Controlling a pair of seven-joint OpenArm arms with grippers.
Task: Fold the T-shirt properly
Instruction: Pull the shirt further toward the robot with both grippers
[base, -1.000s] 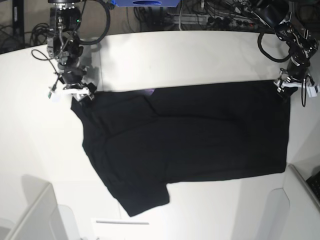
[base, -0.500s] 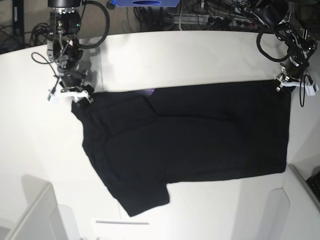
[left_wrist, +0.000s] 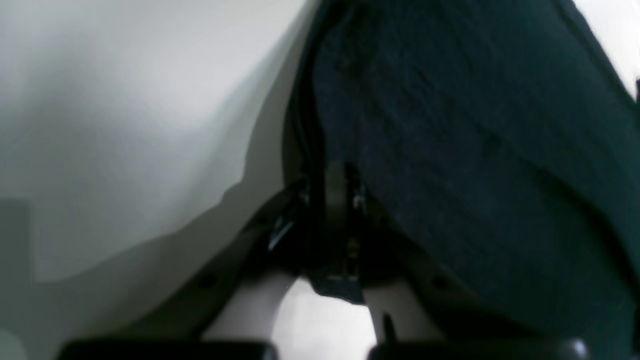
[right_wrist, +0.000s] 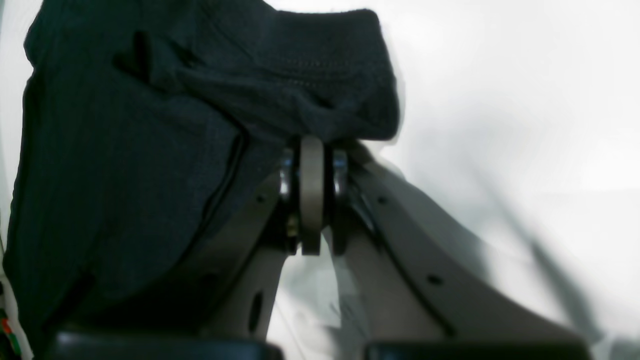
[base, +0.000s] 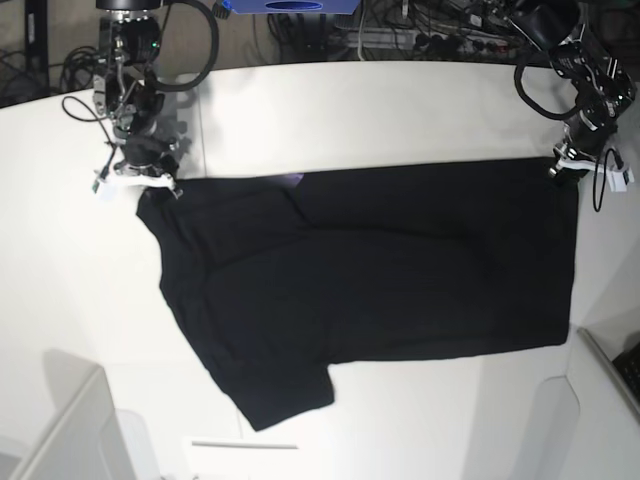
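Observation:
The black T-shirt (base: 380, 270) lies spread flat across the white table, a sleeve pointing toward the near edge. A speck of purple (base: 296, 180) shows at its far edge. My right gripper (base: 145, 186) is at the shirt's far left corner, shut on a bunched fold of the black cloth (right_wrist: 320, 90). My left gripper (base: 568, 170) is at the far right corner, shut on the shirt's edge (left_wrist: 450, 130), the cloth running up from its fingers.
The white table (base: 380, 110) stretches behind the shirt. Cables and a blue box (base: 290, 6) lie past the far edge. Grey-white raised pieces stand at the near left (base: 70, 420) and near right (base: 600, 400) corners.
Both grippers closed from open onto the shirt's far corners. The left corner of the cloth has been pulled slightly up and leftward.

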